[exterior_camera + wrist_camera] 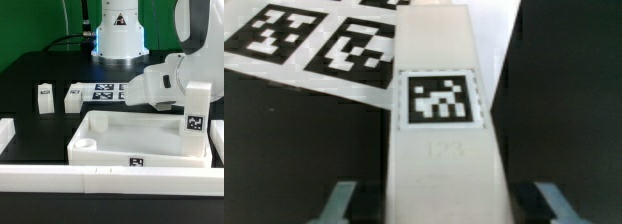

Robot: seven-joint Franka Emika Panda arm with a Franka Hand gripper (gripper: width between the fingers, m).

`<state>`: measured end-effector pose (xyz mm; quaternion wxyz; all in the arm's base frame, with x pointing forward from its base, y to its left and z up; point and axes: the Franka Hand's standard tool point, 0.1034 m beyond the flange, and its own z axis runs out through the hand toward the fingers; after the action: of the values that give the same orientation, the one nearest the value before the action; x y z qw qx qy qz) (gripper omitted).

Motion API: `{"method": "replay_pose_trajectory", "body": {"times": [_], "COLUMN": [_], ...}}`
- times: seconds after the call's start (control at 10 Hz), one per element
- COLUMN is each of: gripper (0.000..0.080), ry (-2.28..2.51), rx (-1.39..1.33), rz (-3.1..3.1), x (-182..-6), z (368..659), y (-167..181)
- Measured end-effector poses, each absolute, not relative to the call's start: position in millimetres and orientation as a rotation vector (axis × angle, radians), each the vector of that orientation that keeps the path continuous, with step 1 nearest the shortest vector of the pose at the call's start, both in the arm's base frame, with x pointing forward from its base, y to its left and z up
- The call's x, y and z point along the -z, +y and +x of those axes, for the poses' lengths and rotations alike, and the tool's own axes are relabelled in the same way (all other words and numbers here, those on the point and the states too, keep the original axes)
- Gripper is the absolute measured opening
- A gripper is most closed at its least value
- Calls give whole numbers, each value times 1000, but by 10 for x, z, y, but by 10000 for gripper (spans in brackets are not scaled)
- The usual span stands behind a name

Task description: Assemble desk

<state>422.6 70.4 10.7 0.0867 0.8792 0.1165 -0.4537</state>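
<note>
I have the tool (pixel 441 196) around one leg (pixel 197 108), with a finger on each of its two long sides. In the wrist view a thin dark gap shows between each of the fingers (pixel 342 198) and the leg. Yet I judge the tool to be stopped by the leg, and the leg is most likely gripped.

Another leg stands upright at the exterior view's right end of the desktop panel (pixel 110 128). The panel lies flat, rim up, on the work desk (pixel 25 75) between the border rails (pixel 40 178). I think that leg is placed there for a corner hole, but I cannot tell whether it sits in one.

Two spare legs (pixel 43 95) stand apart near the marker board (pixel 105 92), probably to keep them out of the arm's way.
</note>
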Motion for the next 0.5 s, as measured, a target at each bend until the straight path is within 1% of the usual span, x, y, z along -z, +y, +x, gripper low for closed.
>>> {"method": "replay_pose_trajectory", "body": {"times": [0.1,0.5], "gripper": [288,290], "ry": [341,267], "rx": [1345,1324], "rz": [2630,2692], "x": [-194,-886], "z": [4289,4539], "y": [678,452]}}
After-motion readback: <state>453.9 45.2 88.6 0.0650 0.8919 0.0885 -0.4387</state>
